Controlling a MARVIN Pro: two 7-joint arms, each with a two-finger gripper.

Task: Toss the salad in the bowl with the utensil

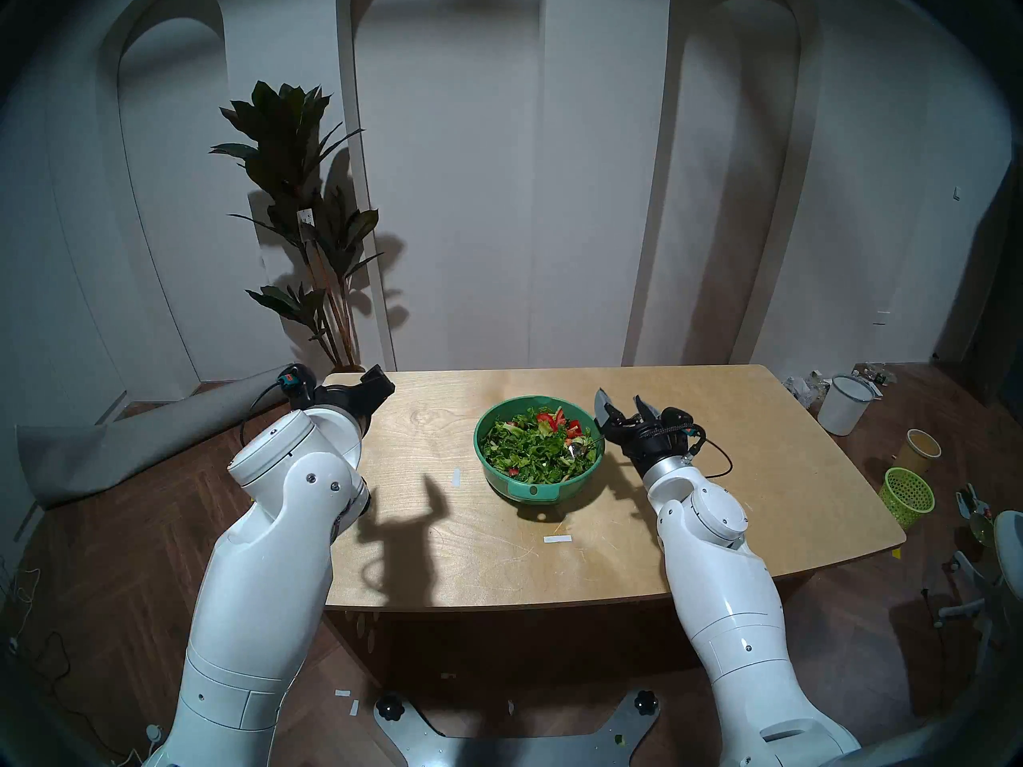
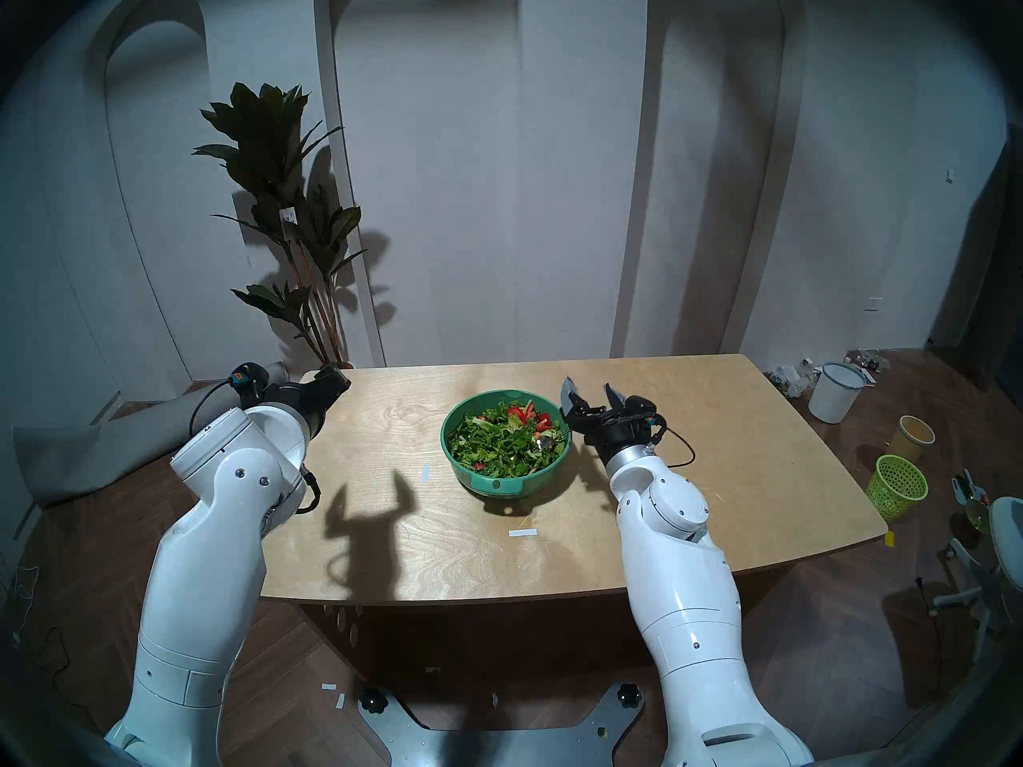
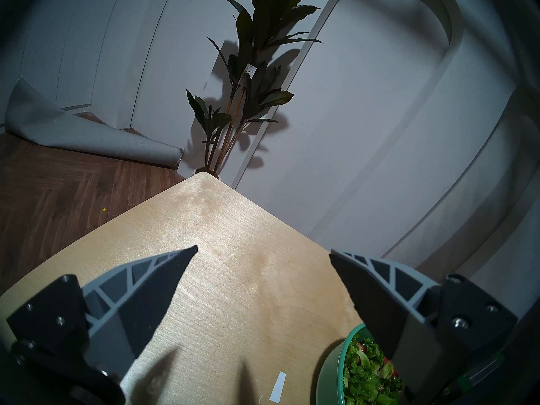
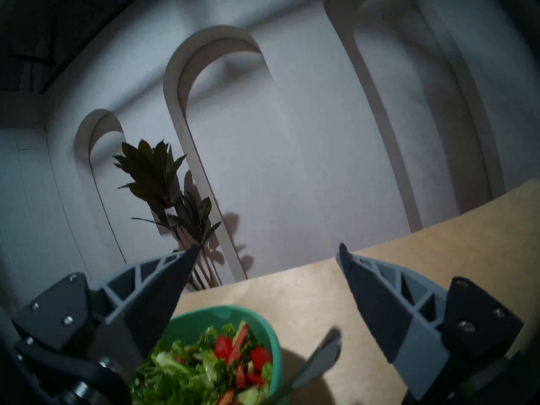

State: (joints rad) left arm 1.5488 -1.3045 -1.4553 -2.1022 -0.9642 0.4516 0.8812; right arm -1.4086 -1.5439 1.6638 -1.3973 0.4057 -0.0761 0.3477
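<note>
right gripper hangs at the right of centre in the head view, just beside the bowl's right rim, jaws spread wide and empty. the spoon lies inside the bowl, its round end sunk in the salad and its thin handle leaning on the right rim toward that gripper. judging from this, the spoon has been let go and the tossing is likely finished. left gripper is also wide open and empty, parked over the table's far left corner, clear of the work. the bowl is deep, teal, smooth plastic with a thick rim band; the salad is leafy, ragged green with red pieces; the table is pale grained plywood.
</note>
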